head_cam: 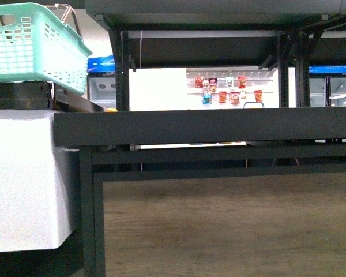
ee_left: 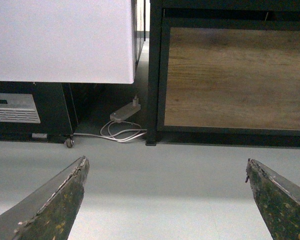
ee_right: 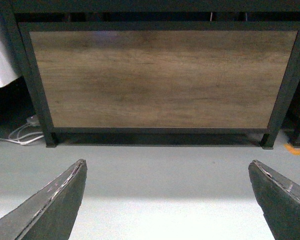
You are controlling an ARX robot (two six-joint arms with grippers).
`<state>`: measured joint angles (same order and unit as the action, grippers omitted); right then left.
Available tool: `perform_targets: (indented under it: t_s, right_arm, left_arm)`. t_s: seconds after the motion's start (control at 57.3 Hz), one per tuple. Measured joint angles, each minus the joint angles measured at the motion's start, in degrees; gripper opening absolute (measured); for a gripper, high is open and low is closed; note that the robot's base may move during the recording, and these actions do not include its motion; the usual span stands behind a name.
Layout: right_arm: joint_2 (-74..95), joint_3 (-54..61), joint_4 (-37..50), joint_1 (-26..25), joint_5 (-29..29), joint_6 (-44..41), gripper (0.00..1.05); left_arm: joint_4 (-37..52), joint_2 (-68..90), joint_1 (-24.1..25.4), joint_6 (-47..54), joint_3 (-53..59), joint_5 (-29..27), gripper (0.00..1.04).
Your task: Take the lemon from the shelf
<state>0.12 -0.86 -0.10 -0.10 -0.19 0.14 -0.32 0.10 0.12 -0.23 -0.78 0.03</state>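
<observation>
Shelf (head_cam: 219,128) fills my front view: the black tray rim sits at camera height and hides the tray surface, so I can't see the lemon from here. Wood-grain panel (head_cam: 230,225) sits below the rim. White cabinet (head_cam: 23,179) stands just left of the shelf, with a teal basket (head_cam: 34,46) above it. Left gripper (ee_left: 165,164) has its fingers spread wide with nothing between them, low over grey floor and facing the panel's left corner. Right gripper (ee_right: 167,163) is likewise spread and empty, facing the panel. Power strip (ee_left: 124,113) lies by the shelf leg. Orange-yellow speck (head_cam: 111,109) peeks over the rim's left end, too small to identify.
</observation>
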Motion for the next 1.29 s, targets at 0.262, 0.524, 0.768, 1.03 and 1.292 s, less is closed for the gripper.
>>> perform_targets:
  t_s: [0.262, 0.524, 0.768, 1.03, 1.292]
  right_arm:
    - [0.0, 0.0, 0.0, 0.0, 0.0, 0.0, 0.97]
    - [0.0, 0.0, 0.0, 0.0, 0.0, 0.0, 0.97]
    - [0.0, 0.0, 0.0, 0.0, 0.0, 0.0, 0.97]
    - [0.0, 0.0, 0.0, 0.0, 0.0, 0.0, 0.97]
    - [0.0, 0.0, 0.0, 0.0, 0.0, 0.0, 0.97]
  left_arm:
    - [0.0, 0.0, 0.0, 0.0, 0.0, 0.0, 0.97]
    - [0.0, 0.0, 0.0, 0.0, 0.0, 0.0, 0.97]
    - [0.0, 0.0, 0.0, 0.0, 0.0, 0.0, 0.97]
    - [0.0, -0.1, 0.0, 0.0, 0.0, 0.0, 0.97]
    - [0.0, 0.0, 0.0, 0.0, 0.0, 0.0, 0.97]
